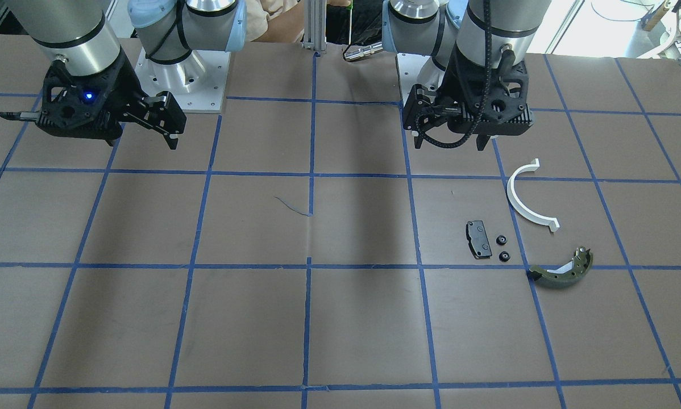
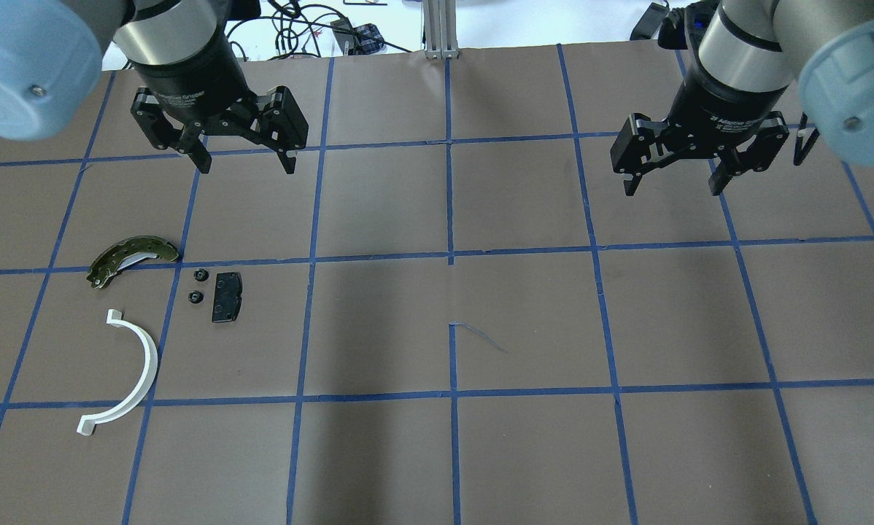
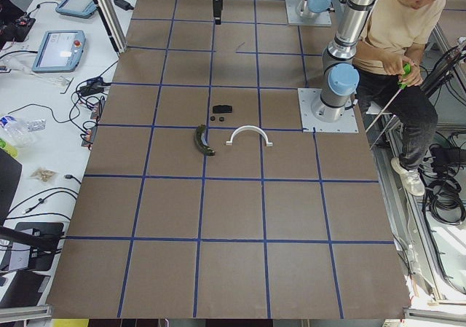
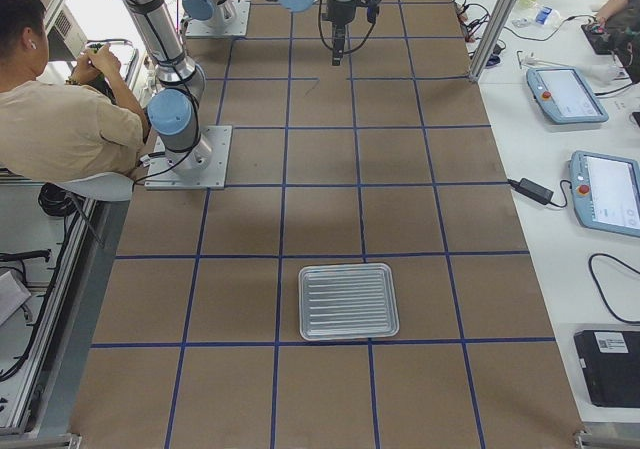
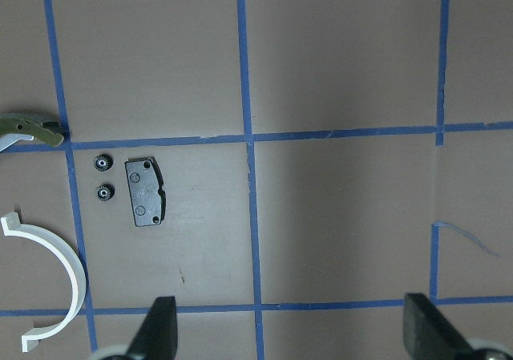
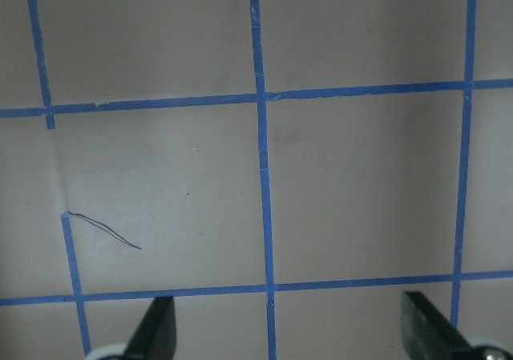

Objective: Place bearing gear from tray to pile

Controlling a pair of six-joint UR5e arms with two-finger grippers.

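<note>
Low on the left of the overhead view, nearest the robot, a white plastic half-ring (image 2: pixel 147 361) lies on the brown table (image 2: pixel 524 452) with its blue tape grid. Just above it in the frame, two small black toothed bearing gears (image 2: pixel 201 275) lie flat. They are apart from each other and just beside the left edge of a small black rectangular pad (image 2: pixel 227 297). Further up, an olive-green curved brake shoe (image 2: pixel 132 251) lies with one end touching a tape line. Together these make the pile, so the gears in sight are at the pile.

Each gear looks light, hard and stiff, likely to skid or roll if nudged. A hold across the toothed rim from straight above seems best, with the fingers turned so that neither catches the pad or the other gear.

Farthest, along the top of the frame, the left pincer (image 2: pixel 247 164) hangs released and empty off to the right of the pile. The right pincer (image 2: pixel 672 188) at upper right is likewise spread wide, holding nothing.

At lower centre of the right-side view, the ribbed silver metal tray (image 4: pixel 348 301) shows no gear that I can make out.
</note>
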